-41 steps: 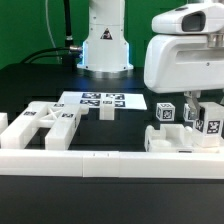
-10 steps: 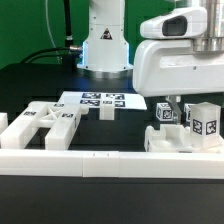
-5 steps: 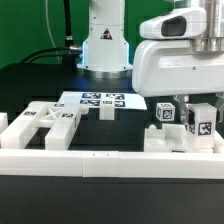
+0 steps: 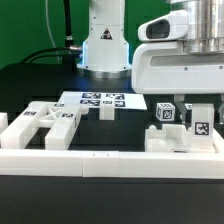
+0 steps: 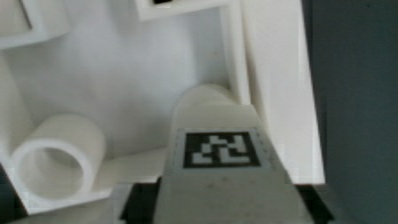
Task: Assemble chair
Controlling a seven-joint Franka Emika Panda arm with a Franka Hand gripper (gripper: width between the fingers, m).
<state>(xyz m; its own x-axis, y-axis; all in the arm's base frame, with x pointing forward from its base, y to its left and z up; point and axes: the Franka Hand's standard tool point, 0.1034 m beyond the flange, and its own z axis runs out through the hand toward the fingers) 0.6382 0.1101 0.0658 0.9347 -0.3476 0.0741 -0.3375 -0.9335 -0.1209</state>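
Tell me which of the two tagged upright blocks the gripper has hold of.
The rightmost tagged block in the exterior view, clamped in the gripper; the other tagged block stands free beside it.

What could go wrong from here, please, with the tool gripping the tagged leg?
The tool seems to grip the tagged leg by its upper part, so the part might tilt or slip when lifted. A small tagged cube stands close beside it, and a sideways move could knock it over.
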